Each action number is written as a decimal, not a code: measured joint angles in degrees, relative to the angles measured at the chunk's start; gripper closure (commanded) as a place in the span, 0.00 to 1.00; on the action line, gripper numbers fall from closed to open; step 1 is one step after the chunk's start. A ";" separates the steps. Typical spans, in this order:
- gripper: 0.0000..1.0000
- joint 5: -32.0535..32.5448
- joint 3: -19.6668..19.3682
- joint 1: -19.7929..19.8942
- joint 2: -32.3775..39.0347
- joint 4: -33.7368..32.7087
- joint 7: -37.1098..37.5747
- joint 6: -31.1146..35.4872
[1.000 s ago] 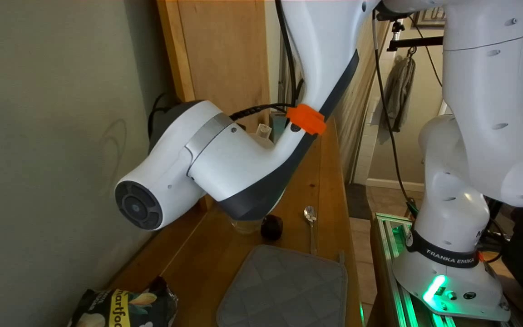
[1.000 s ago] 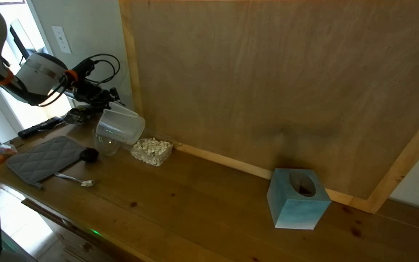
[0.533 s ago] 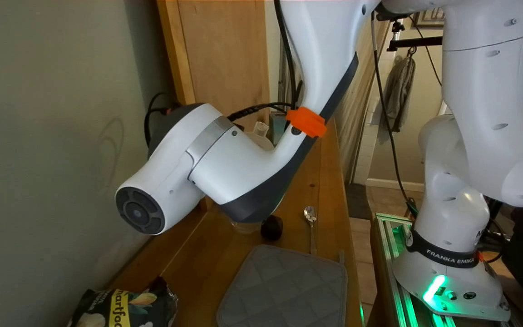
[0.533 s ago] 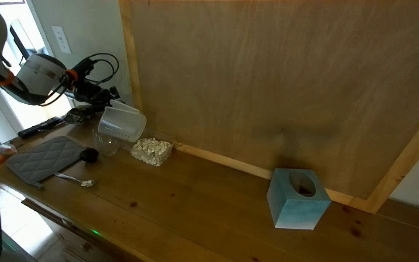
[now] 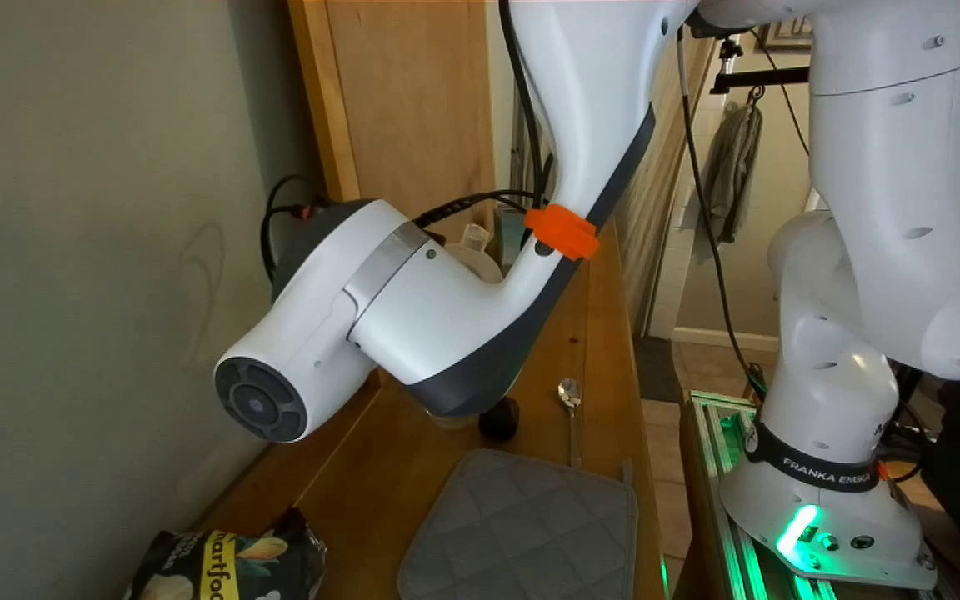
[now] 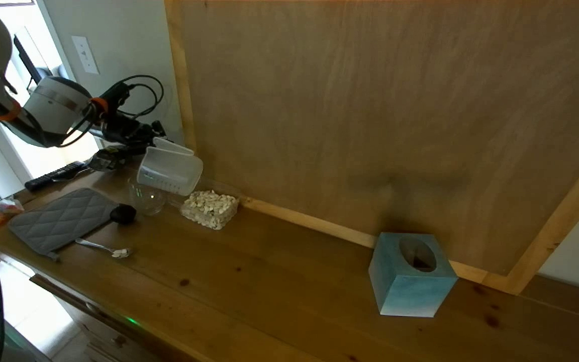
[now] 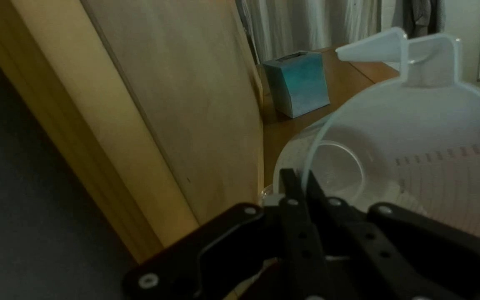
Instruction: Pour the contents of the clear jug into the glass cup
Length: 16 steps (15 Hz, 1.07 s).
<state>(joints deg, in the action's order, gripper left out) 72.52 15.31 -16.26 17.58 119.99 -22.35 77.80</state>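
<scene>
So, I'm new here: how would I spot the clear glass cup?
In an exterior view, find the brown wooden counter, then the tilted, translucent plastic jug. Just under it shows the clear glass cup; unlike the jug, it stands on the counter.

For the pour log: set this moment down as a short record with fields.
Gripper: shut on the wall of the clear jug
Jug pose: tilted over, mouth facing the wrist view
Jug contents: cannot tell
Glass cup: upright on the wooden counter
Near the cup: dark round object, container of pale flakes
Farther off: blue tissue box
</scene>
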 measured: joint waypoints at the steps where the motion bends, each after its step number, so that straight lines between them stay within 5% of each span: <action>1: 0.99 0.41 0.05 -0.04 0.10 0.06 -0.13 0.00; 16: 0.99 3.14 1.23 -0.98 0.38 2.84 -0.82 -1.65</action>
<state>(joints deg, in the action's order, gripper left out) 75.66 16.54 -17.24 17.95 122.83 -23.17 76.15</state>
